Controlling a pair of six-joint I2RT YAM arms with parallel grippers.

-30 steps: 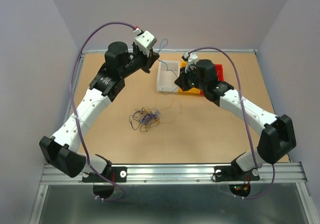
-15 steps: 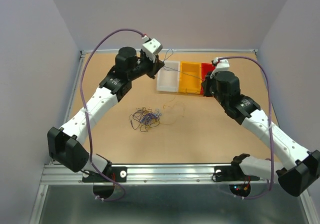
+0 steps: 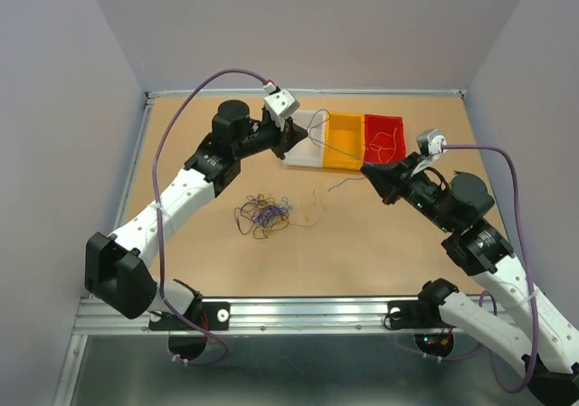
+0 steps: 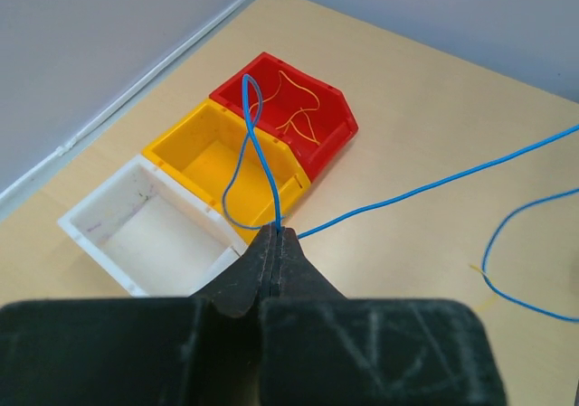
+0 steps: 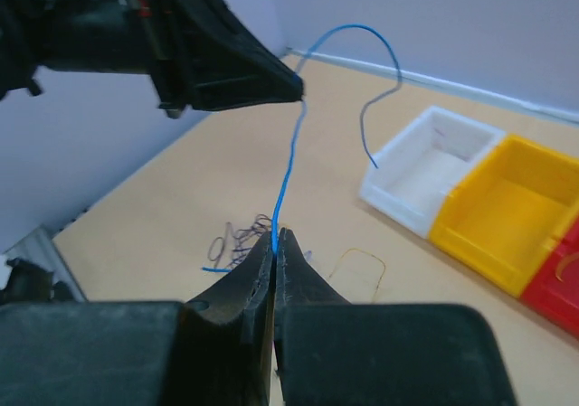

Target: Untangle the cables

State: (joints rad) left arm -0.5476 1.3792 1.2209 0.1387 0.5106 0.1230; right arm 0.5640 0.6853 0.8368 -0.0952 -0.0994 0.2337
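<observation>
One blue cable [image 3: 336,151] is stretched in the air between both grippers, above the bins. My left gripper [image 3: 297,134] is shut on one end of it over the white bin; in the left wrist view the gripper [image 4: 276,232] pinches the cable [image 4: 425,189], with a loop rising above the jaws. My right gripper [image 3: 366,168] is shut on the same cable; in the right wrist view the gripper [image 5: 274,236] holds it [image 5: 289,162]. The tangle of blue, black and yellow strands [image 3: 262,214] lies on the table. A loose yellow strand [image 3: 313,198] lies beside it.
Three bins stand in a row at the back: white [image 3: 296,157], yellow [image 3: 342,157] and red [image 3: 384,121]. The red bin [image 4: 335,108] holds yellow strands [image 4: 294,117]. The left gripper's black fingers [image 5: 235,62] show in the right wrist view.
My right arm has risen and moved to the right, drawing the blue cable taut. My left gripper has moved right and lower, to the white bin.
</observation>
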